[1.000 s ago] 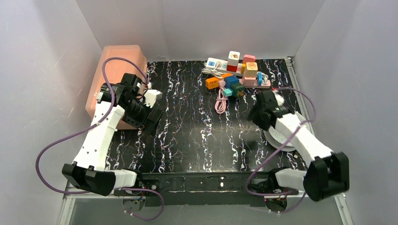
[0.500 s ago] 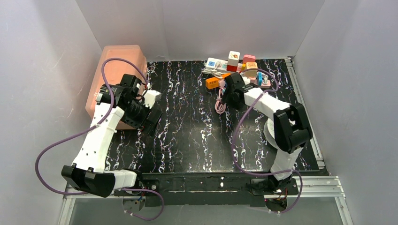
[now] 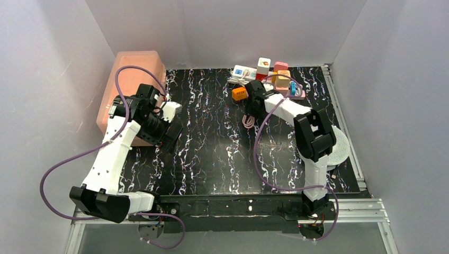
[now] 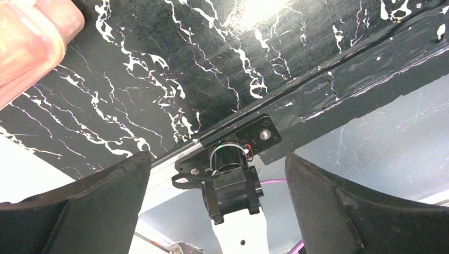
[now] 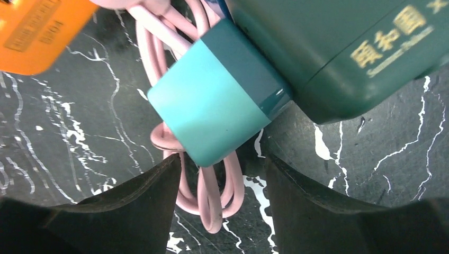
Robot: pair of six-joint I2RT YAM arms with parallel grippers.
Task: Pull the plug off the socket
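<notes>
On my right gripper (image 5: pixel 219 169) the fingers stand apart; the teal plug (image 5: pixel 217 100) lies just at twelve o'clock, axis seven-to-one; my left gripper (image 4: pixel 217 159) gapes, well away.

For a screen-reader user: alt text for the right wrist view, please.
A light teal rounded plug, against a dark green block, sits just ahead of the open right tool. A coiled pink cable lies beneath on the black marbled table; an orange power strip shows upper left.

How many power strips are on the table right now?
3: a short orange strip at the cluster's front left, a long white strip behind it, a pink strip at the right. The right arm may hide more.
</notes>
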